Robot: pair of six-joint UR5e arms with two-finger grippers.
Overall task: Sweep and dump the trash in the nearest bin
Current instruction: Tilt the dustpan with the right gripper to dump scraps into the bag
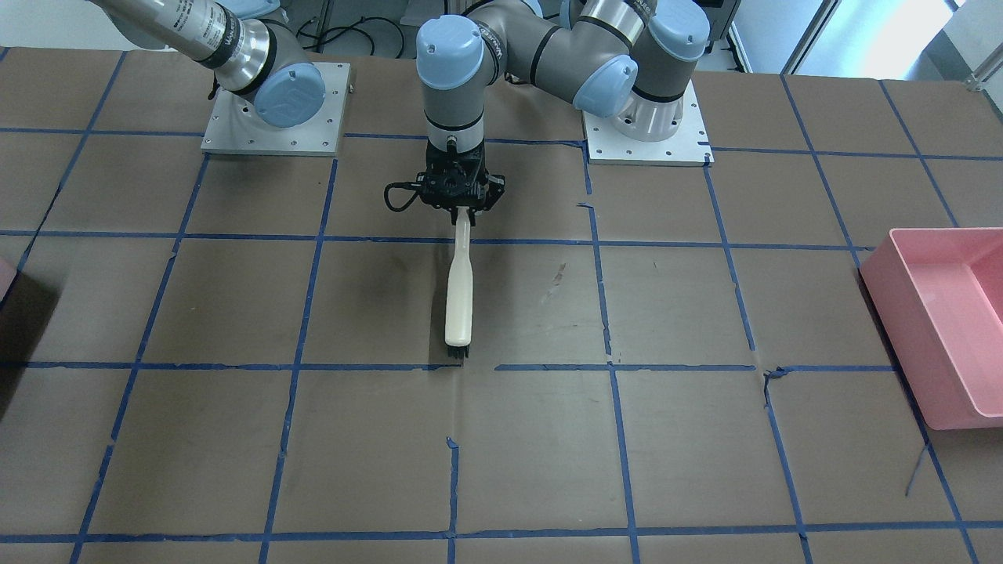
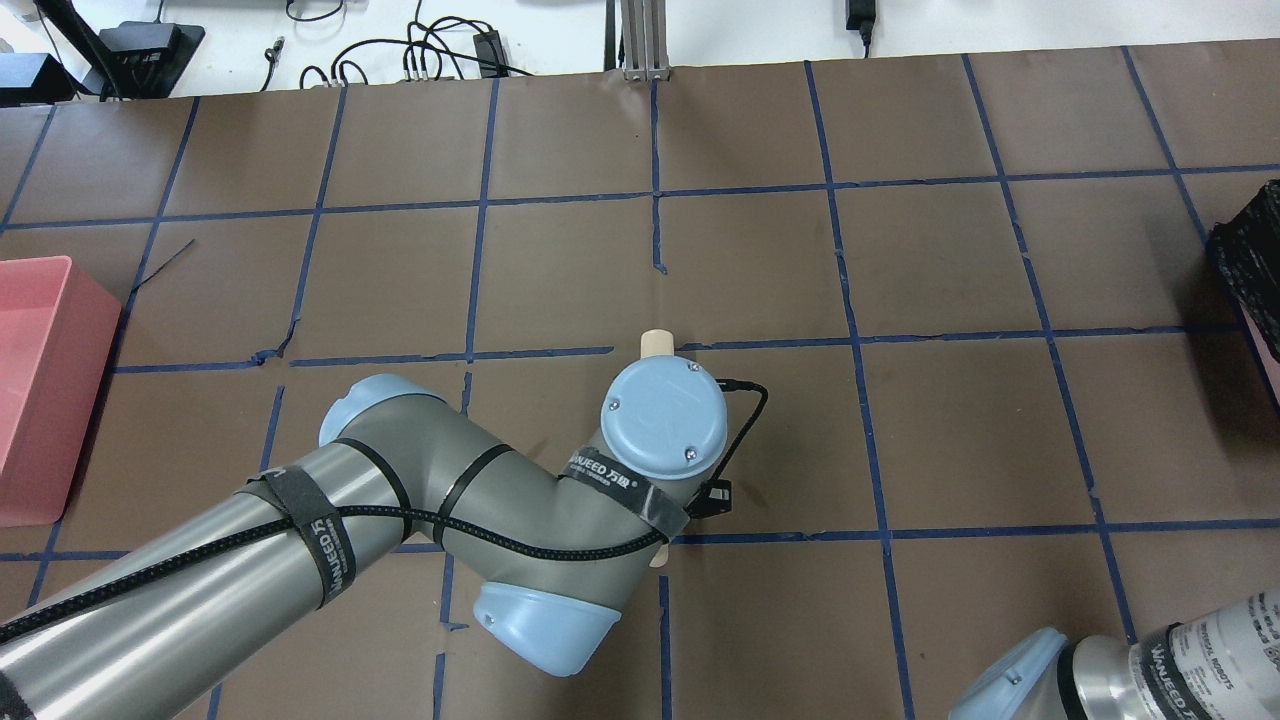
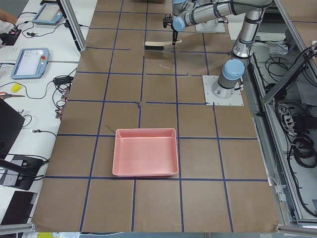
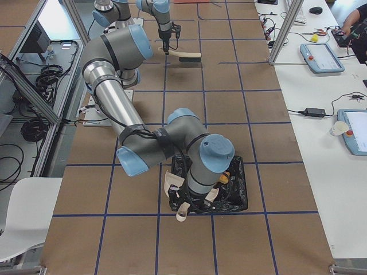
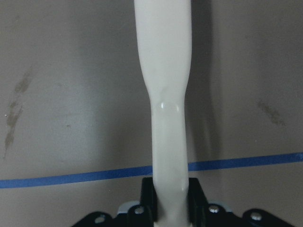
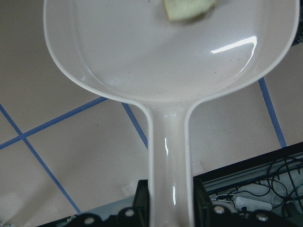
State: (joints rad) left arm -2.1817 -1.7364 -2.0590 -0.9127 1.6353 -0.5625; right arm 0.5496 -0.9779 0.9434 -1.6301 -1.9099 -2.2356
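Cream brush (image 1: 458, 294) in left fingers (image 5: 147, 201); green cube (image 6: 187, 9) on right fingers' (image 6: 142, 196) dustpan (image 6: 165, 71)

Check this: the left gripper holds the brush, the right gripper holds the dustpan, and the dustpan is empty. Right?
No. The dustpan is not empty: the right wrist view shows a pale green piece in it. The left gripper holds the brush, the right gripper the dustpan.

The cream-handled brush (image 1: 458, 290) is held up in the left gripper at mid-bench, nearer the robot's edge, with its dark bristles toward the operators' edge. The white dustpan (image 6: 170, 71) carries a pale green piece (image 6: 189, 9) at its far lip. It hangs at the black bin (image 4: 239, 195) near the bench's right end, where an orange-yellow chunk (image 4: 225, 179) lies.
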